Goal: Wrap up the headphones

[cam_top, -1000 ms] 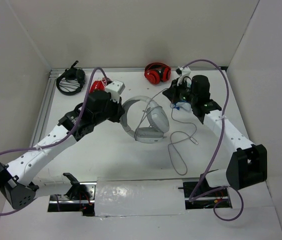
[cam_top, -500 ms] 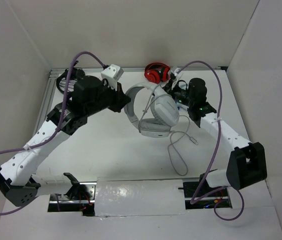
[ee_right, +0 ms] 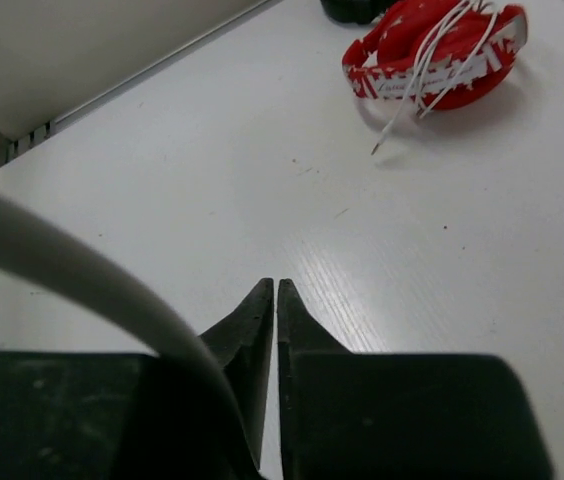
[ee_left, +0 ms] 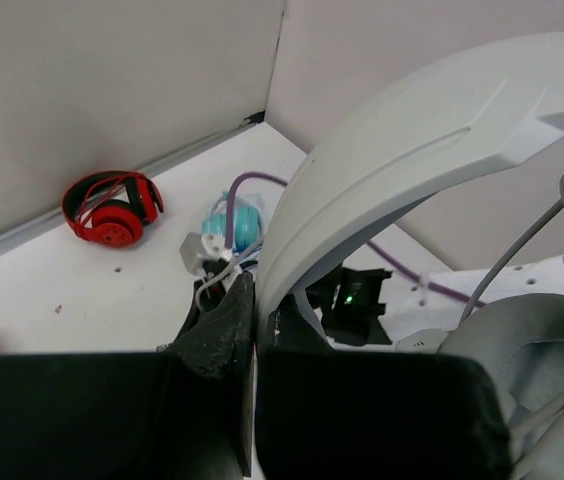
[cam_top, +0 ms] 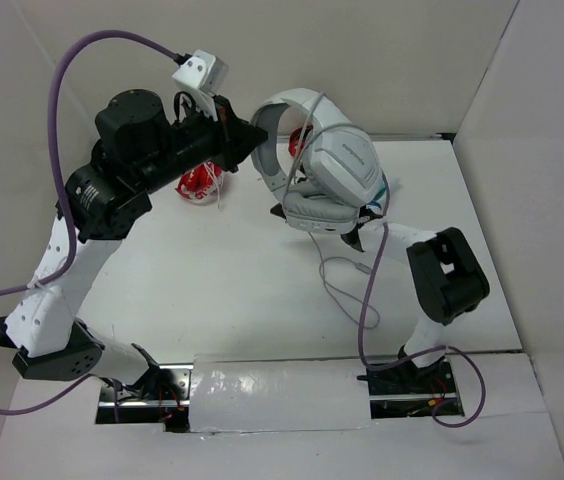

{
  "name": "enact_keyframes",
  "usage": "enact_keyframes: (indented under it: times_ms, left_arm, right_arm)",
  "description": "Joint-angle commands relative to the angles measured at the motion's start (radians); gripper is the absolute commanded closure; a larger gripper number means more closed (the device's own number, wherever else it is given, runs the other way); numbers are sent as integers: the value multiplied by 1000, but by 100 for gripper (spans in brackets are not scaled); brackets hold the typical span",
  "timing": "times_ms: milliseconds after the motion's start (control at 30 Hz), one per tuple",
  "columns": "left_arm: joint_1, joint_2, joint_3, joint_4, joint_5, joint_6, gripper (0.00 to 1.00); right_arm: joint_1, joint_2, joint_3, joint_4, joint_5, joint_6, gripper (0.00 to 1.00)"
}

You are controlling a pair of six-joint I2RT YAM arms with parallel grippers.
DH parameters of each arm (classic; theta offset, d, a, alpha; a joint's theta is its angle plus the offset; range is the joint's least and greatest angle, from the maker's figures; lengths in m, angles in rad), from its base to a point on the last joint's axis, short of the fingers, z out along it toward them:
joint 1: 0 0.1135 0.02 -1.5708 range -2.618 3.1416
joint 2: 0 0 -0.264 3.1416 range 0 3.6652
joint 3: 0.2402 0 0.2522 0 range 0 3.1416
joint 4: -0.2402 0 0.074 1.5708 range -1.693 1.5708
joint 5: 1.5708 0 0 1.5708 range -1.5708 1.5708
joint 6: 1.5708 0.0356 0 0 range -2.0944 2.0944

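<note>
While the left arm towers over the white table (cam_top: 212,300), the left gripper (cam_top: 250,140) is clamped on the wide headband of the large white over-ear headphones (cam_top: 327,165). The whole pair hangs in the air, well clear of the tabletop, with the earcups to the right of the claw! A long thin grey cable (cam_top: 327,288) drops from them and loops on the table below. The right arm's wrist sits tucked under the earcups, so its claw is partly hidden from above. Behind the left arm lies a red-and-white pair of headphones (cam_top: 200,182).

Over to the left wrist: black fingers (ee_left: 227,330) set narrow, pinching the edge of the headband, which arcs up and right across the view. A grey padded earcup (ee_left: 522,340) fills the lower right. Down on the table are glossy red headphones (ee_left: 112,207) near the back wall and small light-blue headphones (ee_left: 234,222) to their right.

Right wrist now: the right gripper (ee_right: 275,320) shows two black fingers pressed almost together, just a hairline slit, with nothing visible between them. A grey curved band (ee_right: 72,265) sweeps across the left finger, and I cannot tell which part of the headphones it is.
</note>
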Motion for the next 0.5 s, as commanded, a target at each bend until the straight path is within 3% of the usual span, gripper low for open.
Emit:
enact_keyframes:
  times_ms: [0,33,233,467]
  left_arm:
    - [-4,2,91,64,-14,-11,100]
    - [-5,5,99,61,-28,-5,100]
    - [3,59,93,117,-328,26,100]
    - [138,187,119,45,-281,-183,100]
  right_arm:
    - [44,69,-2,172,-31,95,95]
    - [53,77,-16,200,-27,105,100]
    - [124,-4,-273,387,60,218,100]
    - [322,-95,-439,361,219,220,100]
